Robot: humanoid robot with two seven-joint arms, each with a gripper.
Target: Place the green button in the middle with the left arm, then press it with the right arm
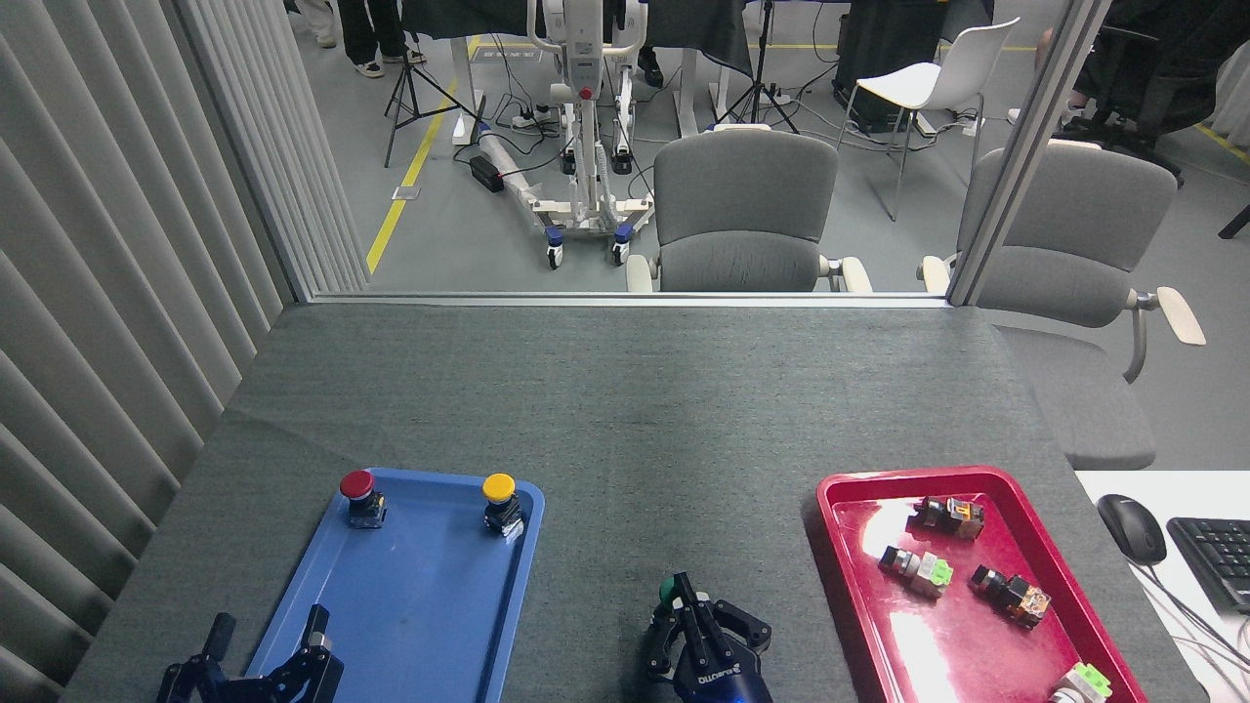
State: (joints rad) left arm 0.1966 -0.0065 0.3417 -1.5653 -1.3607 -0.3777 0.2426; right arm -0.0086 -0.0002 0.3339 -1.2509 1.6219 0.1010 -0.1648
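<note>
The green button stands on the bare grey felt of the middle, between the two trays. Only part of its dark-green cap shows. My right gripper comes up from the bottom edge right in front of it, fingers drawn together, with one fingertip against the cap's right side. It holds nothing. My left gripper sits at the bottom left, over the near end of the blue tray, fingers spread and empty.
A red-capped button and a yellow-capped button stand at the far end of the blue tray. The red tray on the right holds several small switches. A mouse and keyboard lie beyond the table's right edge.
</note>
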